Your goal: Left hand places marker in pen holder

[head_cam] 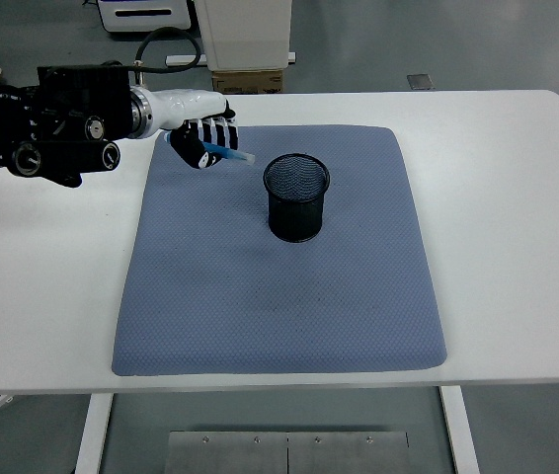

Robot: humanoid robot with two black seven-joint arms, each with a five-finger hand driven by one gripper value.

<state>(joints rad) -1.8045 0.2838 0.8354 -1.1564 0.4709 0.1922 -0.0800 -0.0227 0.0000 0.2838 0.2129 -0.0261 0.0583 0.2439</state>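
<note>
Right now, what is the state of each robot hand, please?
Left robot hand: closed on the blue marker, raised left of the pen holder.
Right robot hand: not in view.

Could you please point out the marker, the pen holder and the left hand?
marker [232, 154], head view, exposed blue barrel.
pen holder [296, 209], head view, outer mesh wall.
left hand [203, 143], head view, curled fingers.
</note>
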